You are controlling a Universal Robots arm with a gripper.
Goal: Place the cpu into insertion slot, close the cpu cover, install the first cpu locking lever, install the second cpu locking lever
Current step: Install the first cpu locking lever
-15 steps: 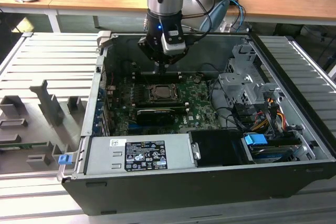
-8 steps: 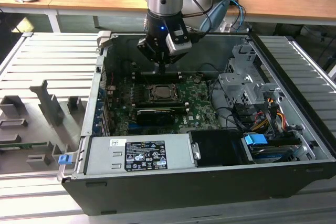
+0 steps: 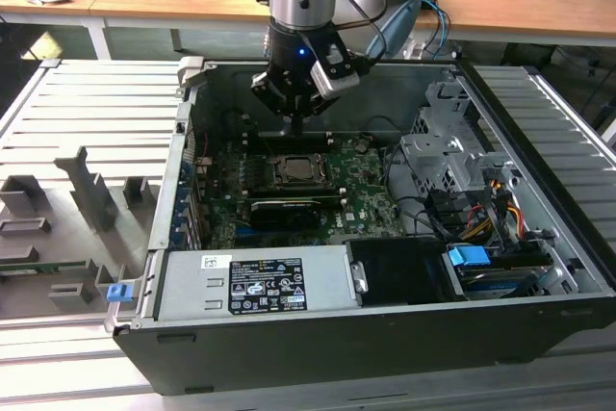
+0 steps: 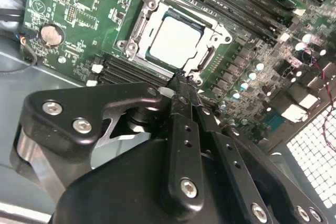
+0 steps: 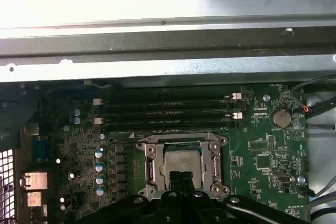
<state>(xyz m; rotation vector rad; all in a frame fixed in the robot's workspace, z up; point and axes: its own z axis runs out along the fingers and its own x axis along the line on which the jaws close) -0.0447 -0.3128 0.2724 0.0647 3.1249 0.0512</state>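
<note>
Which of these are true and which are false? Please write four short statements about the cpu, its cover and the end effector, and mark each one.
1. The cpu lies in the insertion slot. True.
2. The cpu cover stands upright and open. False: it lies flat, framing the cpu.
3. The end effector carries the cpu. False: its tip is at the slot's edge, beside the cpu.
4. A round silver battery sits on the green board. True.
</note>
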